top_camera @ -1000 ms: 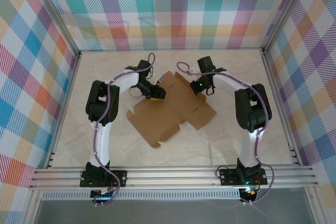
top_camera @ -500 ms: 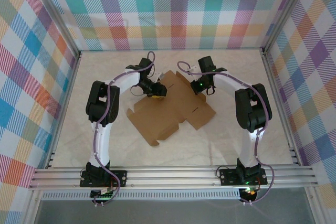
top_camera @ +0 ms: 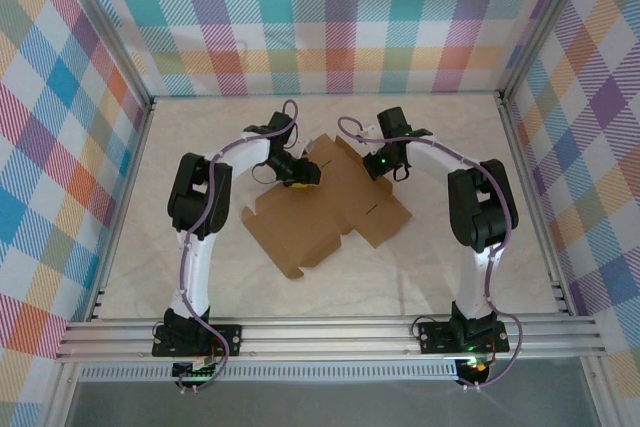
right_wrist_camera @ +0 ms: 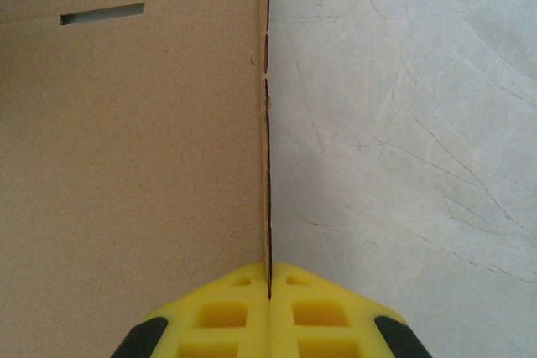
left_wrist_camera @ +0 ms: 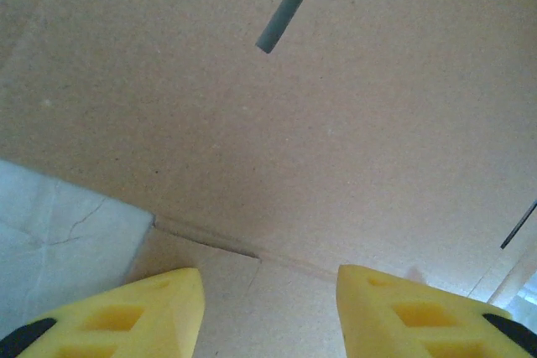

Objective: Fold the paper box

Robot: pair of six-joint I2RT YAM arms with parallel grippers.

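Unfolded sheet could skid instead of creasing
The paper box [top_camera: 322, 215] lies flat mid-table [right_wrist_camera: 403, 123]. The left pincer [left_wrist_camera: 268, 312] hovers half-spread, empty, over a crease. The right pincer [right_wrist_camera: 269, 293], closed tight at the sheet's edge, may slip off it.

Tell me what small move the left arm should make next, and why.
Probably lower the left gripper onto the crease of the paper box: its jaws stand open over it, and the shut right gripper sits at its right edge.

Top external: overhead from behind, looking down, far.
Left wrist: close, facing flat brown cardboard sheet [left_wrist_camera: 319, 123].
Right wrist: close, straight down.
Shared: sheet.
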